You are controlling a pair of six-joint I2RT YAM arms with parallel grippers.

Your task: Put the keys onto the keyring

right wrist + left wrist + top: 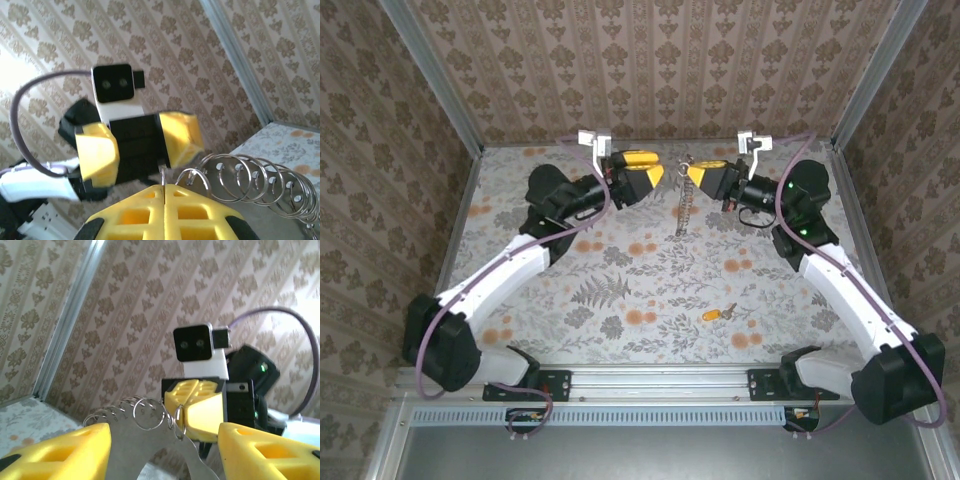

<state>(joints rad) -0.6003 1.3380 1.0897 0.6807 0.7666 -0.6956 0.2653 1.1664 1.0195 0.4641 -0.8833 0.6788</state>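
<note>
Nearest to us, along the bottom edge of the top view, we are seeing the metal rail point(650, 384) carrying both arm bases, and just beyond it the flower-printed desk point(620, 250) is spreading up the frame. A little right of centre in the lower part of that view, the key point(717, 313), tiny and orange-yellow, is lying on the desk by itself, well apart from both pincers. Farther up, the left arm point(510, 270) is reaching in from the lower left and the right arm point(840, 285) from the lower right, and they are facing each other tip to tip at the upper centre. Between those tips the keyring point(683, 205), a string of small silvery rings, is trailing down toward the middle of the frame. The right pincer point(691, 175) is squeezing fully together, its two yellow halves pressing flat against each other in its own wrist view, and it is pinching the upper end of the keyring at its tip. The left pincer point(660, 176) is standing wide, its yellow fingers point(60, 450) clearly parted. In its wrist view a silvery piece of the keyring is sitting in the gap, and we cannot tell whether it is touching either finger. Farthest off, the patterned wall point(650, 70) is closing the top of the frame.
</note>
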